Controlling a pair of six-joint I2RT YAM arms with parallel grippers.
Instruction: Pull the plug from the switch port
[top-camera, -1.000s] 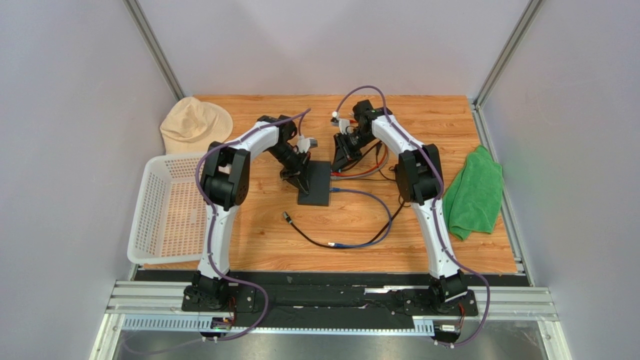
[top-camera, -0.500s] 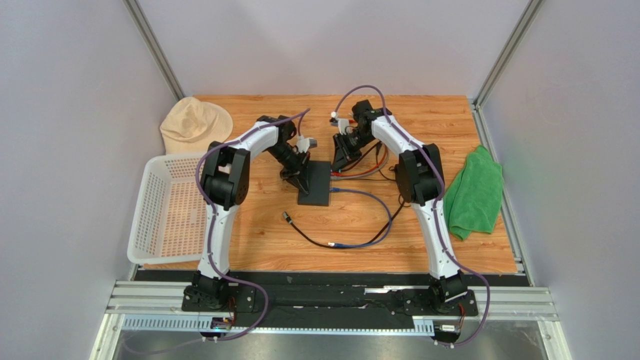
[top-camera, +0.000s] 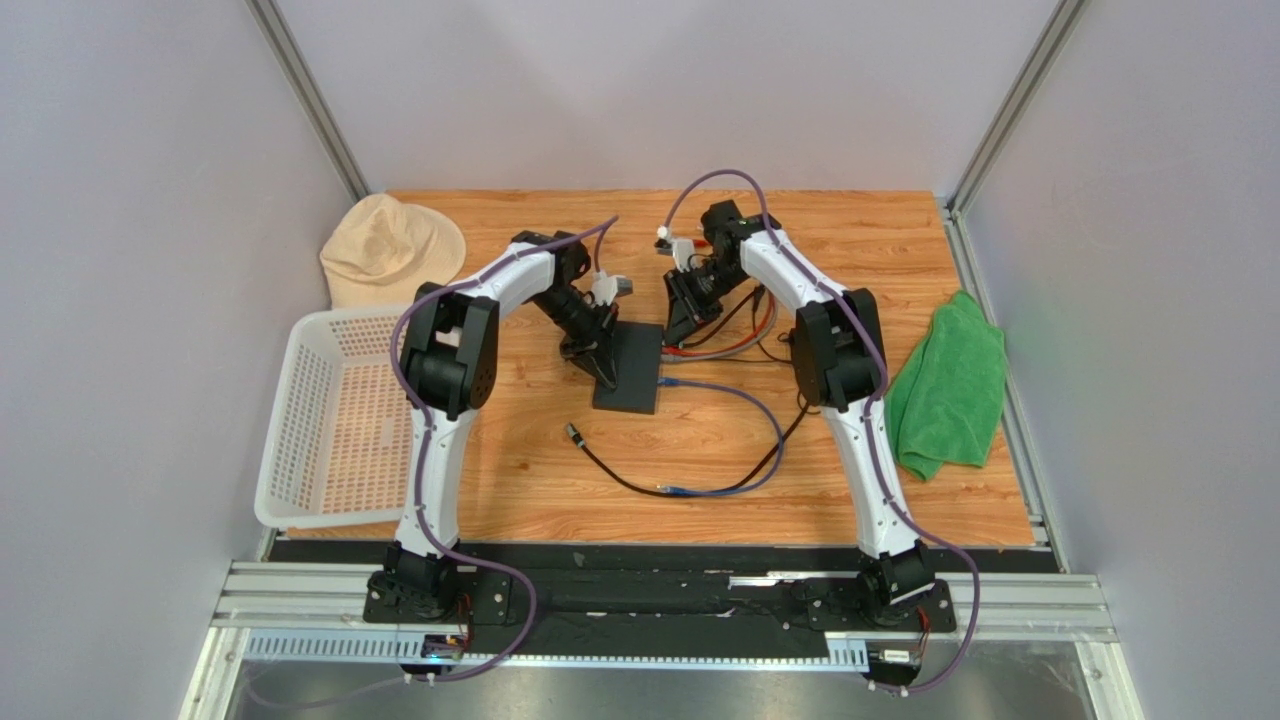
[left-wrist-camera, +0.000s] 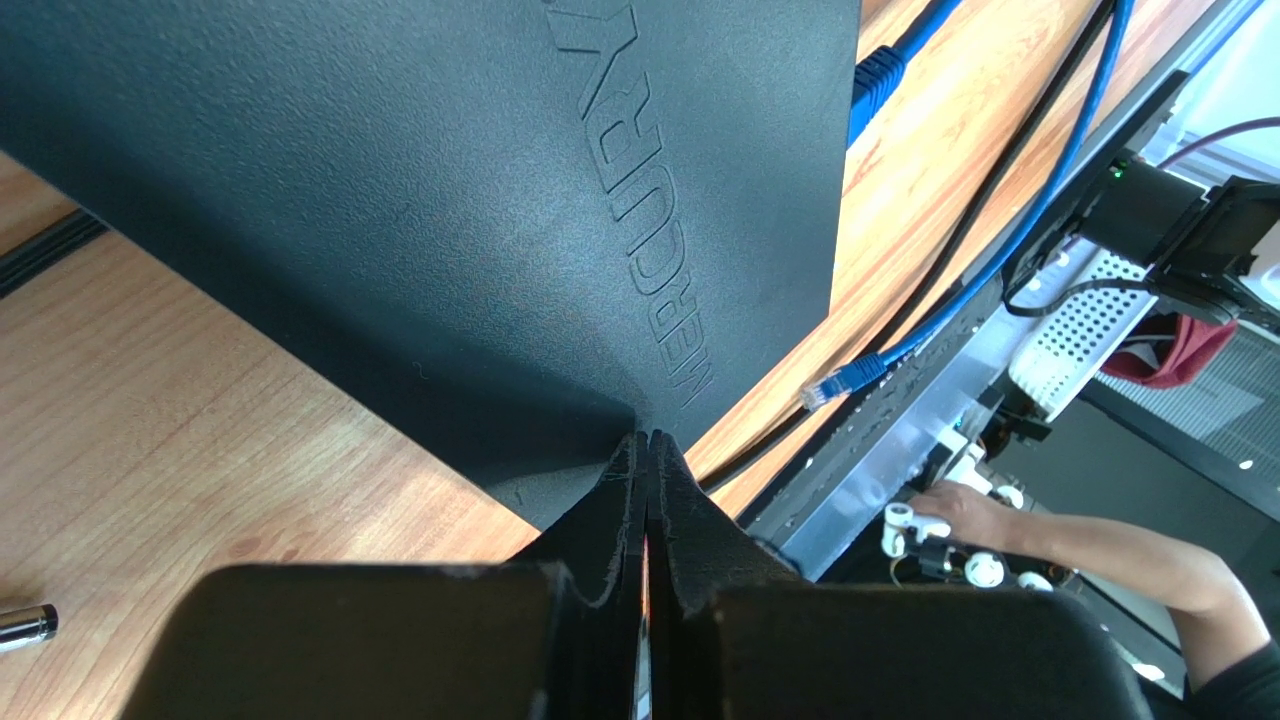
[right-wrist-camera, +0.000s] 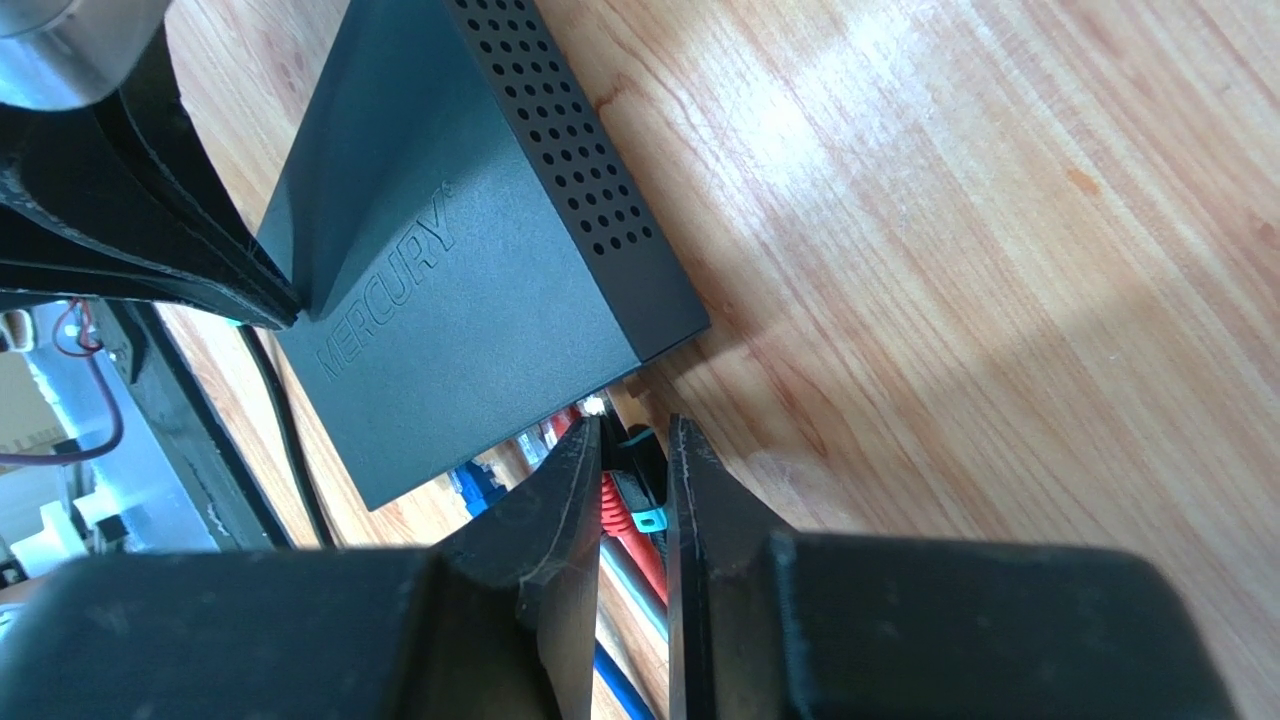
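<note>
The switch (top-camera: 631, 372) is a flat black box (right-wrist-camera: 451, 255) lying on the wooden table. My left gripper (left-wrist-camera: 649, 443) is shut and empty, its tips pressed down on the box's top near a corner. Along the port edge sit a blue plug (right-wrist-camera: 478, 483), a red boot (right-wrist-camera: 613, 503) and a black connector with a teal tab (right-wrist-camera: 643, 458). My right gripper (right-wrist-camera: 634, 435) stands at that edge, shut on the black connector with the red boot against one finger. The blue plug (left-wrist-camera: 876, 75) lies outside those fingers, butted against the box's edge. The cable's other blue end (left-wrist-camera: 834, 383) lies loose.
A black cable with a metal tip (top-camera: 574, 437) curls across the table in front of the switch. A white basket (top-camera: 286, 450) stands at the left, a beige hat (top-camera: 383, 248) behind it. A green cloth (top-camera: 950, 383) lies at the right edge.
The right wrist has crept slightly to the left at the switch's port edge. The left arm, the switch and the cables have not moved.
</note>
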